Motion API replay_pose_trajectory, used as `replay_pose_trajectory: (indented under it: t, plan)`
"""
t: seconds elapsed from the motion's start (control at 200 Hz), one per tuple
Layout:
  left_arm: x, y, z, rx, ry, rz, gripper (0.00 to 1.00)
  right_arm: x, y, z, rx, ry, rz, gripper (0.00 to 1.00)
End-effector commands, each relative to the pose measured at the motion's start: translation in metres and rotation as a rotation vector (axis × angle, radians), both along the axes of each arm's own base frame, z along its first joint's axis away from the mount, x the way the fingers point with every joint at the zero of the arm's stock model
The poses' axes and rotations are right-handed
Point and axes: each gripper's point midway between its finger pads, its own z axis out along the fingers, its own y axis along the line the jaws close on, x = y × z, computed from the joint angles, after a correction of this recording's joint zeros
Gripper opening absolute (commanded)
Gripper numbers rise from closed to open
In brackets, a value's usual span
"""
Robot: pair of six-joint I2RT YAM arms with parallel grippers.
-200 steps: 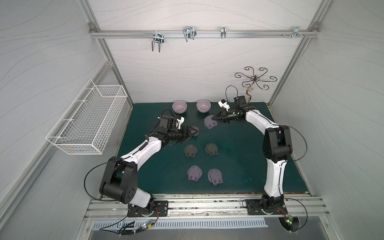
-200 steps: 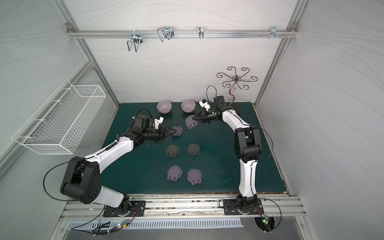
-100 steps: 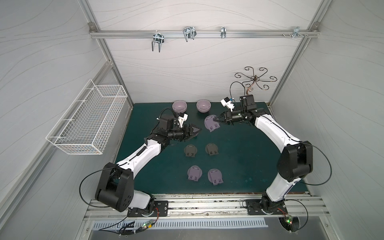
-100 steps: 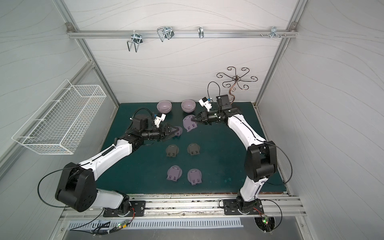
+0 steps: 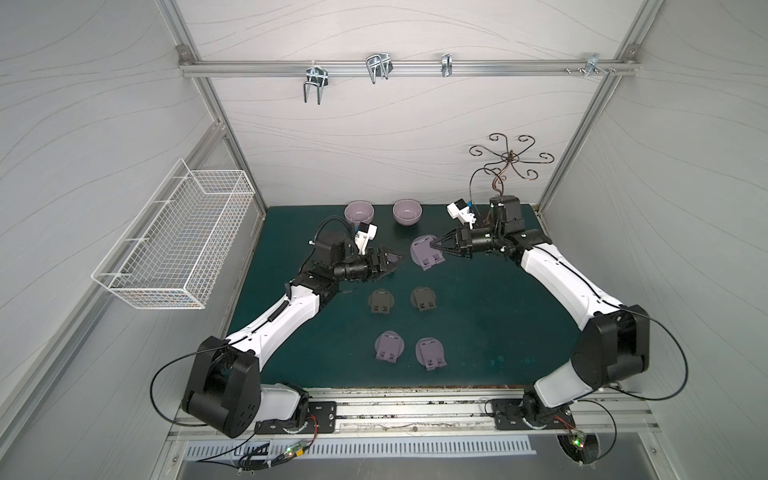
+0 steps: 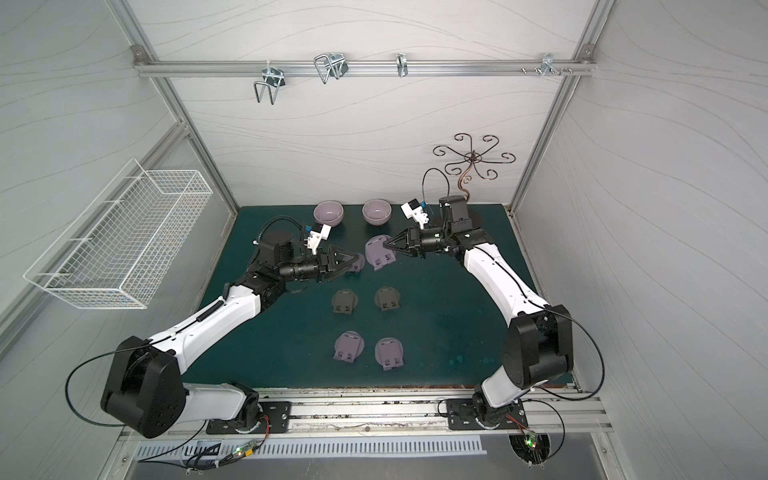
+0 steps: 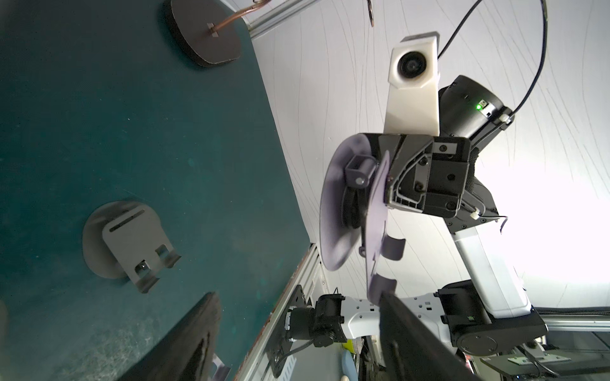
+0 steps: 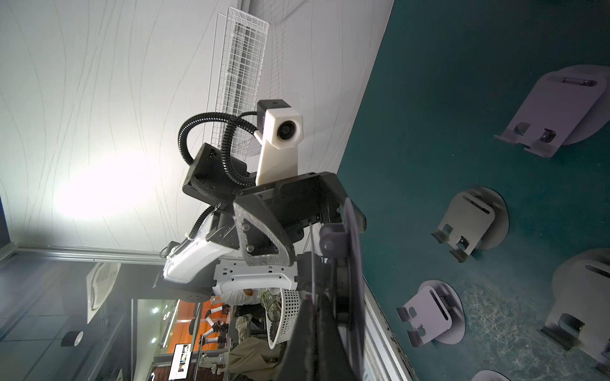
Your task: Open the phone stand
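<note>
The right gripper (image 5: 434,246) is clamped on the plate of a purple phone stand (image 5: 424,258), holding it clear of the green bench (image 5: 498,332), toward twelve o'clock from the bench's middle. At the stand's nine o'clock, just beside it, the left gripper (image 5: 397,265) has its jaws spread, gripping nothing. Other stands (image 5: 380,301) lie flat toward six o'clock.
</note>
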Motion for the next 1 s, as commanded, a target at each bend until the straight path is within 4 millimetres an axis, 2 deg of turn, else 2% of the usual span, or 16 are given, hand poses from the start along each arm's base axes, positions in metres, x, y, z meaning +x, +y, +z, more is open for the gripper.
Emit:
replay_pose_trajectory:
  t: [0.0,0.215,0.51,0.765,0.995]
  plan:
    - [-0.007,-0.007,0.024,-0.046,-0.070,-0.027,0.78,-0.011,0.003,0.018,0.033,-0.050,0.027,0.00]
    - [-0.010,-0.010,0.029,-0.056,-0.084,-0.037,0.78,-0.016,0.004,0.025,0.036,-0.093,0.016,0.00]
    - [-0.008,-0.013,0.023,-0.050,-0.076,-0.036,0.76,-0.029,0.015,0.031,0.064,-0.099,0.073,0.00]
    - [-0.009,-0.017,0.030,-0.084,-0.106,-0.066,0.65,-0.045,0.032,0.026,0.082,-0.071,0.148,0.00]
    - [-0.011,-0.021,0.034,-0.106,-0.114,-0.096,0.47,-0.049,0.038,0.019,0.087,-0.048,0.166,0.00]
